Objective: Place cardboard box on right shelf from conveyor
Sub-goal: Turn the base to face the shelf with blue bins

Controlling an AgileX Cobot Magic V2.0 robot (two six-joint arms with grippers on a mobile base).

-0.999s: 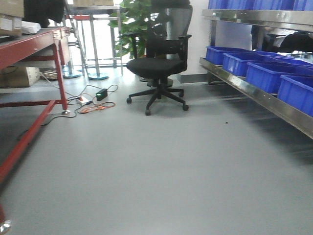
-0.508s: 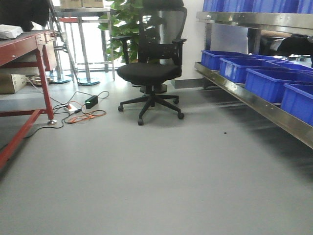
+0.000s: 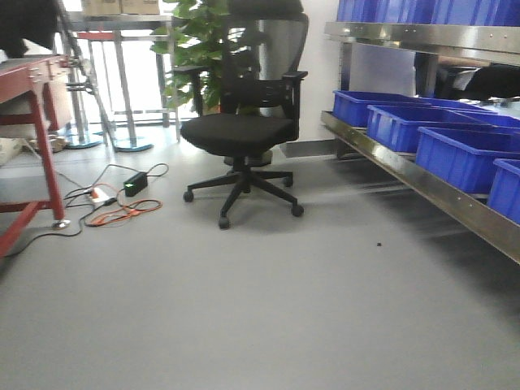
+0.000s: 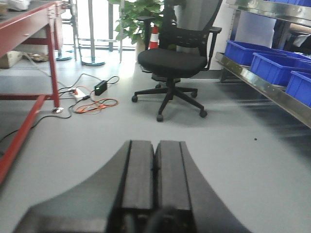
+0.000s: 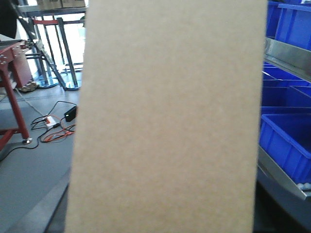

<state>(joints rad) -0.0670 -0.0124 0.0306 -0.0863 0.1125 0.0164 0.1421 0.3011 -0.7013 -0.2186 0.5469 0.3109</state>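
Note:
The cardboard box [image 5: 167, 116], plain tan, fills the middle of the right wrist view, held upright and close to the camera. My right gripper is shut on it. Only a grey finger [image 5: 51, 213] flank shows at the box's lower left. In the left wrist view my left gripper [image 4: 154, 145] is shut with nothing in it, pointing over the grey floor. The right shelf [image 3: 422, 177], a shiny steel rack with a broad front lip, runs along the right side. It also shows as the shelf [image 4: 265, 85] and the shelf [image 5: 284, 182]. The conveyor is out of view.
Blue bins [image 3: 463, 154] fill the lower steel shelf, with an upper shelf [image 3: 422, 34] above. A black office chair [image 3: 240, 130] stands ahead, a plant [image 3: 195, 49] behind it. Cables and a power strip [image 3: 114, 203] lie on the floor beside a red-framed table [image 3: 32, 81] at the left.
The front view has moved forward. The chair has grown larger and shifted a little left, the red-framed table has slid toward the left edge, and the steel shelf stays on the right.

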